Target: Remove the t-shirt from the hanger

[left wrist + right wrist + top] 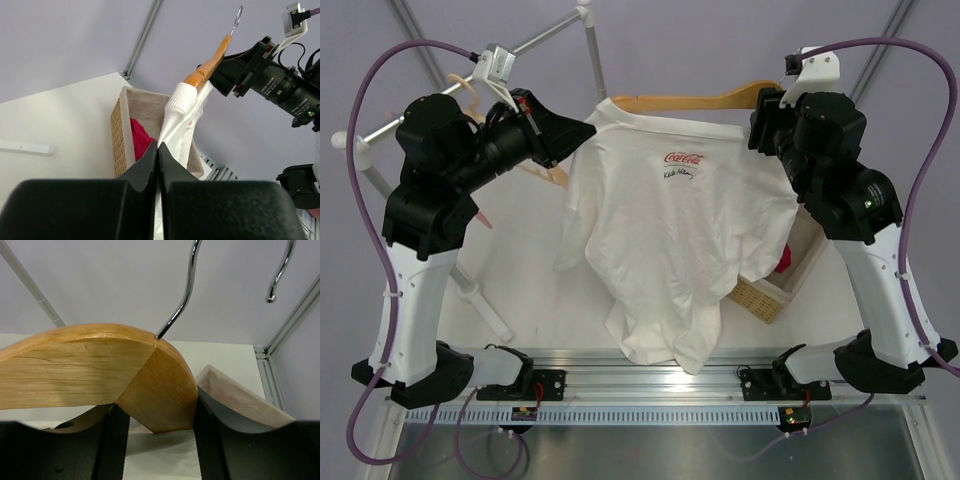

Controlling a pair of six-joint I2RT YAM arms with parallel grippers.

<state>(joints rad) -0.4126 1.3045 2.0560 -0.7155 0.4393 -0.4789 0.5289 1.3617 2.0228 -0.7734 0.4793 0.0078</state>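
The white t-shirt (pixel 665 230), small red script facing up, hangs in the air between my arms. The wooden hanger (pixel 705 101) lies along its top edge, mostly bare. My left gripper (pixel 582 131) is shut on the shirt's left shoulder; in the left wrist view the jaws (pixel 158 150) pinch white cloth (pixel 175 122). There a ribbed hem still wraps one end of the hanger (pixel 212 60). My right gripper (pixel 767 112) is shut on the hanger. In the right wrist view its fingers (pixel 160 415) clamp the hanger's middle (pixel 90 362) below the silver hook (pixel 183 290).
A wicker basket (pixel 763 297) holding a red cloth (pixel 783 263) sits on the table under the shirt's right side. A white rack pole (pixel 591 45) and a thin pink hanger (pixel 475 100) stand at the back left. The tip of the wooden hanger's metal hook (pixel 280 272) hangs near the right gripper.
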